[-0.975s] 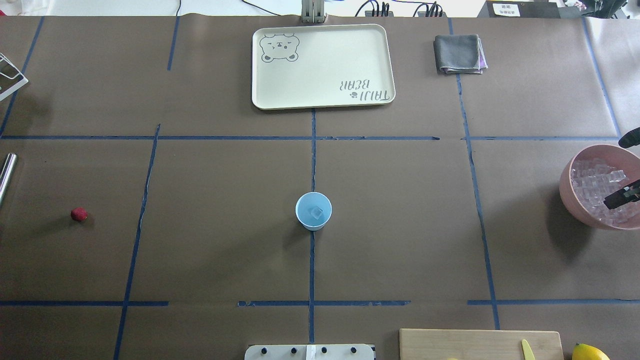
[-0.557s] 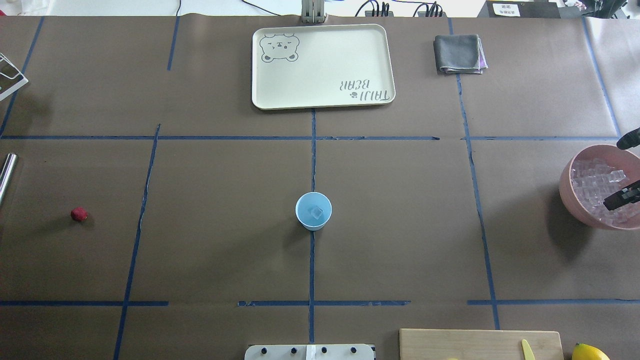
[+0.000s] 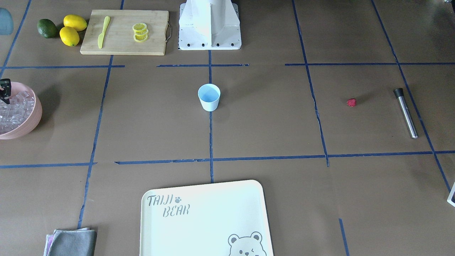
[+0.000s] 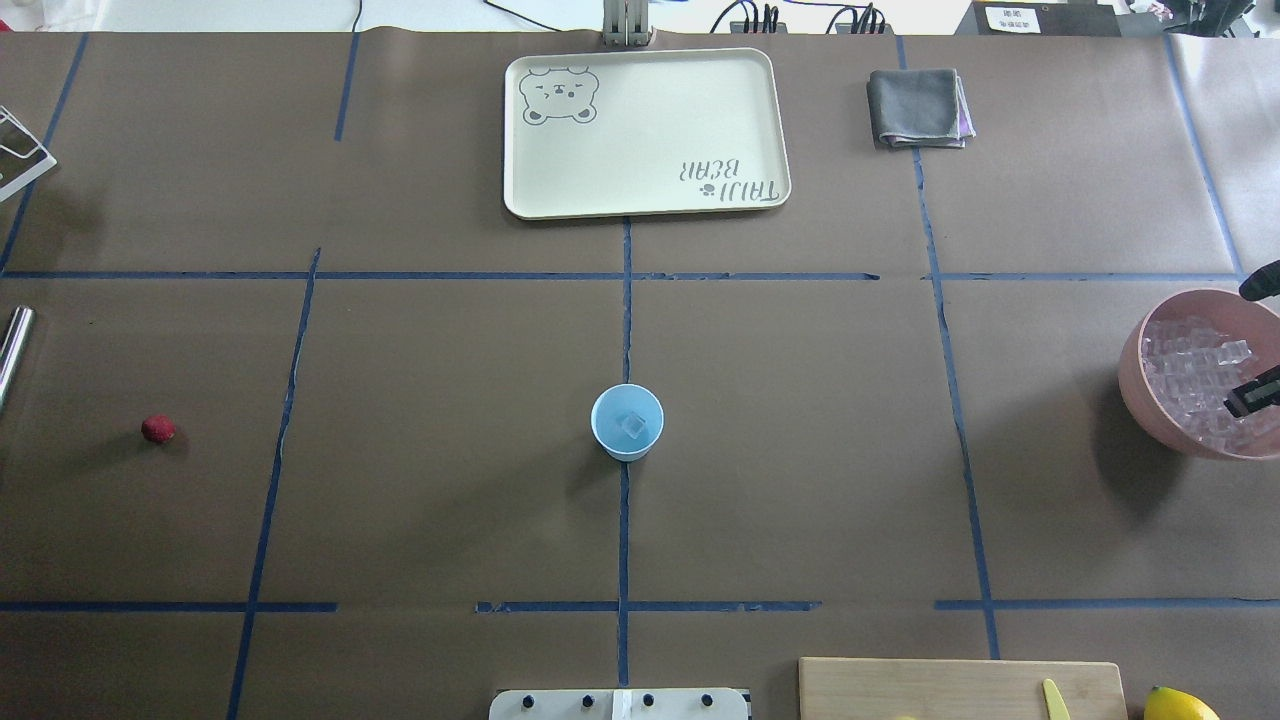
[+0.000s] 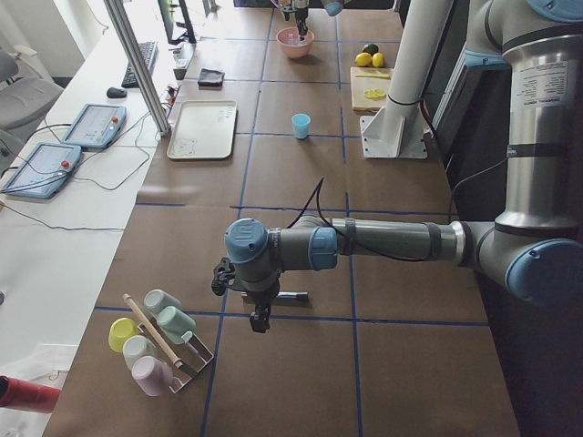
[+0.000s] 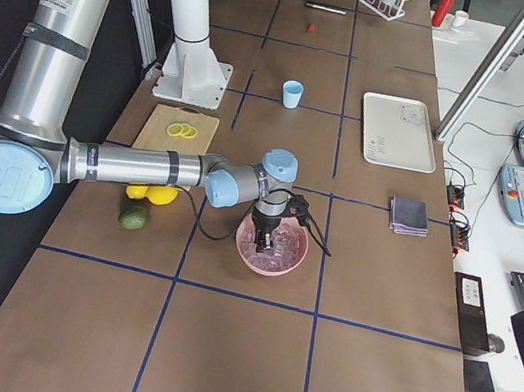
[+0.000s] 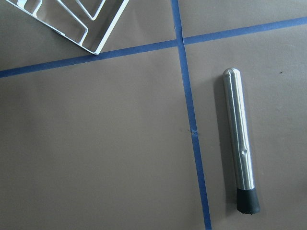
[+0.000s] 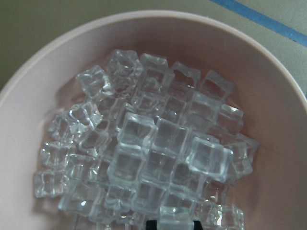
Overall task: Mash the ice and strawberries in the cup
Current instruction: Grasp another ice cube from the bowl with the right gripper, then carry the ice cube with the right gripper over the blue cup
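Cup (image 4: 607,410), overhead-view centre, holds one ice piece (image 4: 633,425); central, likely so either arm reaches it. Strawberry (image 4: 158,429), far left, lying loose. Right gripper (image 4: 1252,400), right edge over pink bowl (image 4: 1133,372), fingers seemingly clamped on an ice cube (image 8: 175,216) for transfer. Left gripper (image 5: 260,320): cannot tell whether fingers are apart.

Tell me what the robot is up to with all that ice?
It's getting ready to mash ice and strawberry. The right arm's tool hangs over the big pink bowl heaped with clear ice cubes. One cube already lies in the small light-blue cup in the middle. The small red strawberry sits alone on the brown table. The left arm's tool hovers above the steel mashing stick with a black tip.
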Available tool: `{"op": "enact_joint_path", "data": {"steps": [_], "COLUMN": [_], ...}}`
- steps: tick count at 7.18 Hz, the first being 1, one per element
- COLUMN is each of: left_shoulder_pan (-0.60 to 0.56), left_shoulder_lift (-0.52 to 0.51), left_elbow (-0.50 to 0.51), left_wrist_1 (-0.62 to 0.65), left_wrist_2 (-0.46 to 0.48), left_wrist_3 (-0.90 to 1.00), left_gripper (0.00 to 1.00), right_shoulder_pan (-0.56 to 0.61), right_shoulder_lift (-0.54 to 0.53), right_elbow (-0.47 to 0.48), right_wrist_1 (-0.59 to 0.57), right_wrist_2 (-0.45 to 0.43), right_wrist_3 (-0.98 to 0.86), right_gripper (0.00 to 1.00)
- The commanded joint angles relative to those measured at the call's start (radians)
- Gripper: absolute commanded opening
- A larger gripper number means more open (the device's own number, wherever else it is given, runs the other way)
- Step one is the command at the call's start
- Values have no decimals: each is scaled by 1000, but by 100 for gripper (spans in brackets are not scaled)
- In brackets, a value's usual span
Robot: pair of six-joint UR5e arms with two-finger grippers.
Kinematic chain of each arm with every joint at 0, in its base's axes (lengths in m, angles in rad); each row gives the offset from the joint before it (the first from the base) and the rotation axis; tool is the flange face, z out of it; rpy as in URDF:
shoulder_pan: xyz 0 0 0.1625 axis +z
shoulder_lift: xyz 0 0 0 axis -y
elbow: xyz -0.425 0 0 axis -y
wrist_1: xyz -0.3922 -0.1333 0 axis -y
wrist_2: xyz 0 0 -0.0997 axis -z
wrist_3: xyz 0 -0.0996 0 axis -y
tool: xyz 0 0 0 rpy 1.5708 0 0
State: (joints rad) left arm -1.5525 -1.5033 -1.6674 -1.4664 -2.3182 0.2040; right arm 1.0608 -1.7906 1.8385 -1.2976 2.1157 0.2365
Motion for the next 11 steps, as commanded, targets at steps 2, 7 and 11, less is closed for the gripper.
{"op": "enact_joint_path", "data": {"steps": [2,7,11], "left_shoulder_pan": [0,2,2], "left_shoulder_lift": [0,2,2], "left_elbow": [0,0,8], "left_wrist_1": [3,5,3], "left_wrist_2": [0,-27,-75], "left_wrist_3": [0,0,0], "left_gripper": [100,100,100], "right_shoulder_pan": [25,-63,-361], "right_shoulder_lift": [-29,390,776], "right_elbow": [138,209,171], "right_wrist_1": [-14,-293,-516], "right_wrist_2": [6,66,-89], "right_wrist_3": [21,448,824], "right_gripper": [1,0,0]}}
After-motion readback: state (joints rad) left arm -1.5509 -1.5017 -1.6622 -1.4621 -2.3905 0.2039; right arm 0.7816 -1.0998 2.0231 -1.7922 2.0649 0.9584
